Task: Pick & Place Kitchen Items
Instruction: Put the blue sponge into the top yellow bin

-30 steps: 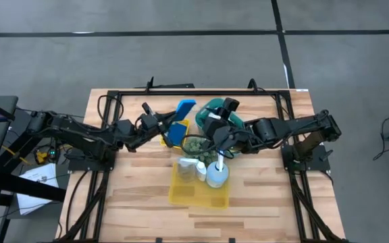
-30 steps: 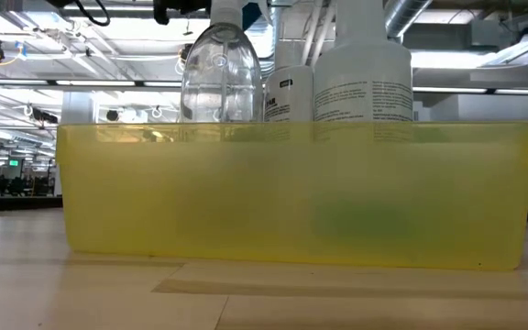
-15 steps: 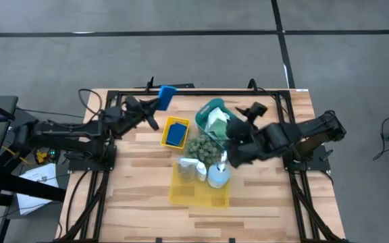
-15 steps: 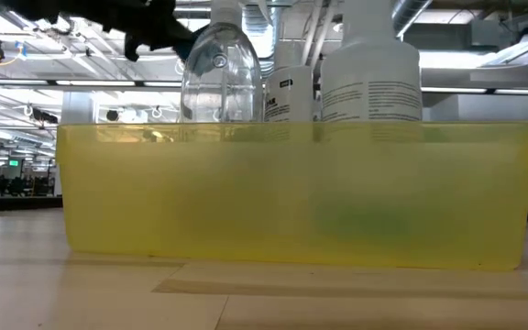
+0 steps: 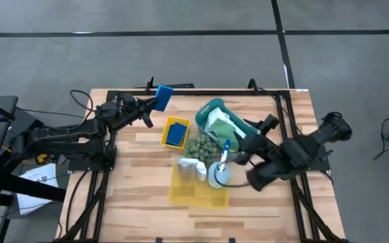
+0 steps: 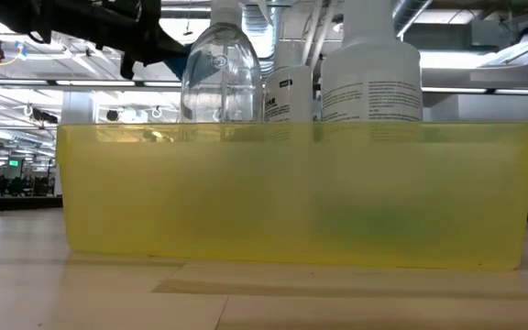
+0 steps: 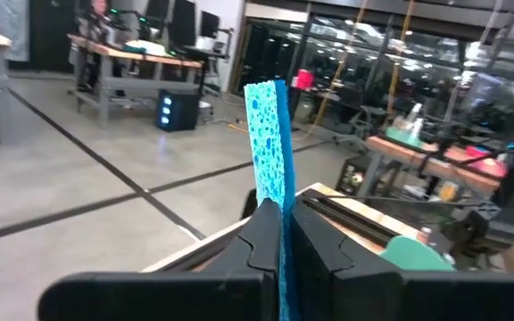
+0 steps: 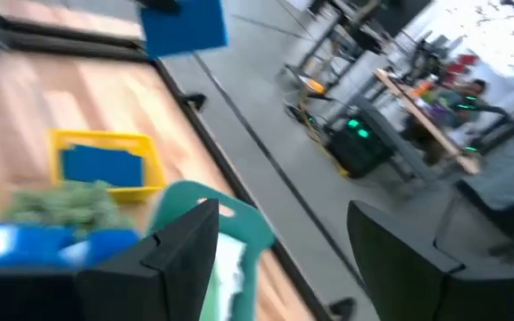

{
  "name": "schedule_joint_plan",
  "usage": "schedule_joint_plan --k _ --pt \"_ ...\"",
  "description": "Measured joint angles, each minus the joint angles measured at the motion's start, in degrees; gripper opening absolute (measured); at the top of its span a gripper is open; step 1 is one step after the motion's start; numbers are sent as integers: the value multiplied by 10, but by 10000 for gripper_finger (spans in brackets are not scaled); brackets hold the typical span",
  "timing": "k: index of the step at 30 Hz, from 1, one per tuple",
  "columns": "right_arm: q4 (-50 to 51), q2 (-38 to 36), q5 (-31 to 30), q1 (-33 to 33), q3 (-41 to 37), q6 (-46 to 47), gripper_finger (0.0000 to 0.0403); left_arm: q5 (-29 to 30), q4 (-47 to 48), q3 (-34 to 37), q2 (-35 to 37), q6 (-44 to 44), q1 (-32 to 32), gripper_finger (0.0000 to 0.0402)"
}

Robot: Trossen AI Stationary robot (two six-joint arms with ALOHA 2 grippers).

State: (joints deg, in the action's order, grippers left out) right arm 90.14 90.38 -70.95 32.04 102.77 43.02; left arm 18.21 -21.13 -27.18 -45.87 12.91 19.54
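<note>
Left tool [image 5: 151,106] clamped together on a flat blue sponge [image 5: 164,95], gripped by its lower edge so that the slab stands upright between the two dark fingers [image 7: 261,234]; held above the far left part of the wooden table [image 5: 140,196], well apart from the large translucent yellow bin [image 5: 181,192]. Probably carried this way for a drop into a container, but which one cannot be told.

Right tool [image 8: 284,241] with fingers wide apart and empty, off to the right of the yellow bin, near the teal basket [image 5: 211,108]. Appears to be between grasps.

Standing upright inside the yellow bin: a clear spray bottle [image 6: 214,82], a small white bottle [image 6: 289,92] and a white spray bottle with a blue top [image 6: 368,78], packed side by side at its far end. Beyond the bin, a small yellow bin holding a second blue sponge [image 5: 175,132], and a green bumpy ball [image 5: 202,146] just beside it.

Printed text on the white bottles' labels, too small to read; no brand legible.
</note>
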Motion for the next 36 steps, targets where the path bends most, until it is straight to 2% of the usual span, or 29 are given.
schedule_joint_plan --k 4,7,13,18,22,28,34,36 --pt "-2 -45 -5 52 -40 53 240 -21 5 0 0 11 16 5" --pt "-1 -101 -11 90 -105 115 240 -21 10 0 0 11 21 5" --pt "-22 -243 -23 154 -286 255 240 -21 11 0 0 11 22 5" --pt "-111 -377 -57 193 -431 266 240 -21 10 0 0 11 22 5" --pt "-204 -478 -74 217 -522 213 240 -21 10 0 0 11 22 5" --pt "-443 -591 -67 239 -642 7 240 -21 10 0 0 11 22 6" --pt "-717 -647 19 211 -753 -214 240 -21 10 0 0 10 22 6" --pt "-797 -661 81 189 -784 -279 240 -21 10 0 0 10 22 6"
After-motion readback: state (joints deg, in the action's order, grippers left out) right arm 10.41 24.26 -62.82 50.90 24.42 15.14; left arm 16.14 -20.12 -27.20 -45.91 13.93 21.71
